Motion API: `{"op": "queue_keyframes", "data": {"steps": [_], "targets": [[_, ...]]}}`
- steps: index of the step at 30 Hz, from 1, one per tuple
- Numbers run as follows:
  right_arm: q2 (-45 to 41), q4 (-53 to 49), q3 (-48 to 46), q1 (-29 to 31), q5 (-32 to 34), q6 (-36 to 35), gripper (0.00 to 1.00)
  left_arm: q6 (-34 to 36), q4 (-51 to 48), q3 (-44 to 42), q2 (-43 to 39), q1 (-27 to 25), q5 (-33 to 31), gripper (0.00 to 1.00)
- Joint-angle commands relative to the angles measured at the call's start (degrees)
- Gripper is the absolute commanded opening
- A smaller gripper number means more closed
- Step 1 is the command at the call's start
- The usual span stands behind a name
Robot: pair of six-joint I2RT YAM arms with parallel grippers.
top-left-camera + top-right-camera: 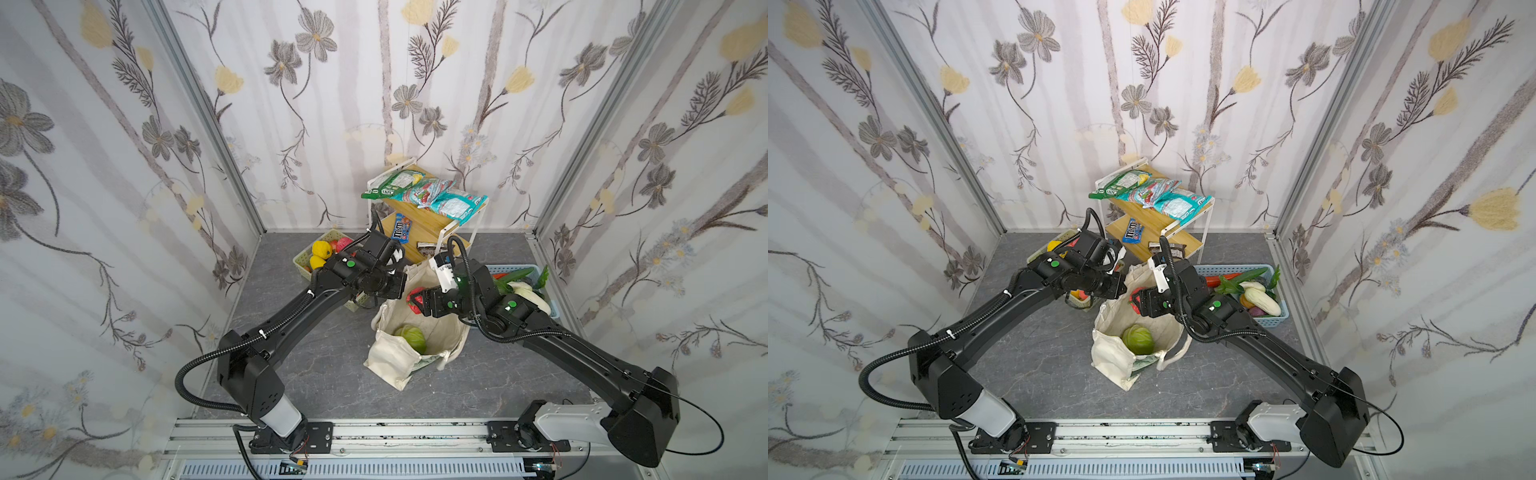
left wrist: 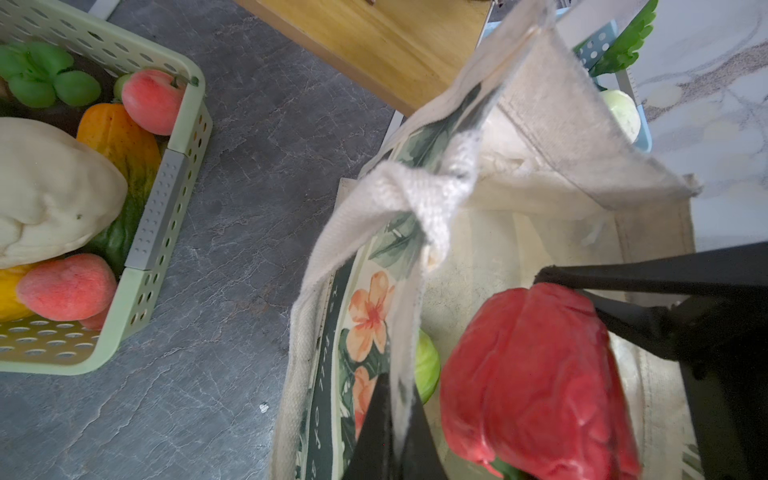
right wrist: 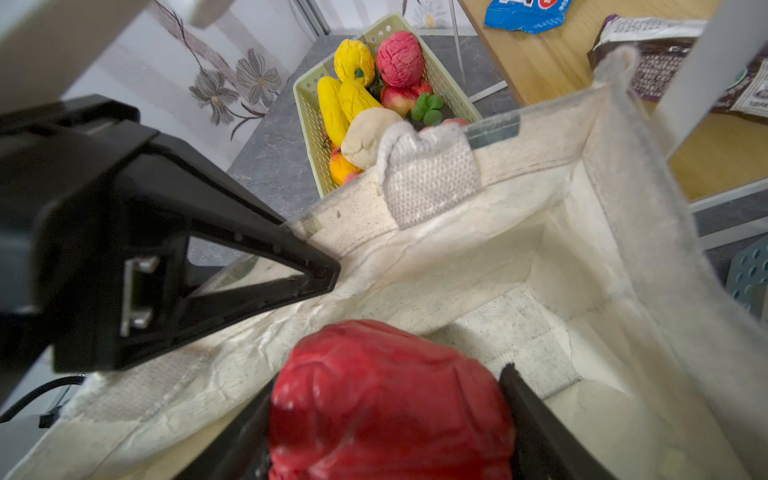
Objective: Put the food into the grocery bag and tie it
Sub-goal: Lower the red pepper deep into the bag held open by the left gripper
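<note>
The cream grocery bag (image 1: 395,357) stands open mid-table, with a green cabbage (image 1: 411,337) on its floor. My left gripper (image 2: 399,399) is shut on the bag's rim fabric beside the white handle (image 2: 432,195), holding that side up. My right gripper (image 3: 388,419) is shut on a red pepper (image 3: 374,365), which hangs just over the bag's mouth. In both top views the pepper (image 1: 1134,300) sits above the bag's far end, with the right gripper (image 1: 419,302) reaching in from the right. More food lies in the two baskets.
A pale green basket (image 1: 301,259) of toy fruit stands behind the left arm. A light blue basket (image 1: 1273,321) of vegetables stands at the right. A two-tier wooden rack (image 1: 428,232) with snack packets and candy bars stands at the back wall, close behind the bag.
</note>
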Motion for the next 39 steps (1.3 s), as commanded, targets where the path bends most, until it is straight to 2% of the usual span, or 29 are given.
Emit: {"op": "queue_keyframes", "data": {"steps": [1, 15, 39], "targets": [[1.75, -1.99, 1.39, 1.06, 3.27, -2.07, 0.73, 0.24, 0.41, 0.57, 0.38, 0.0, 0.2, 0.0], [7.99, -2.82, 1.64, 1.67, 6.68, -2.49, 0.73, 0.69, 0.21, 0.36, -0.31, -0.01, 0.02, 0.0], [19.63, 2.62, -1.32, 1.4, 7.19, -1.14, 0.74, 0.6, 0.37, -1.97, -2.23, 0.0, -0.82, 0.0]]}}
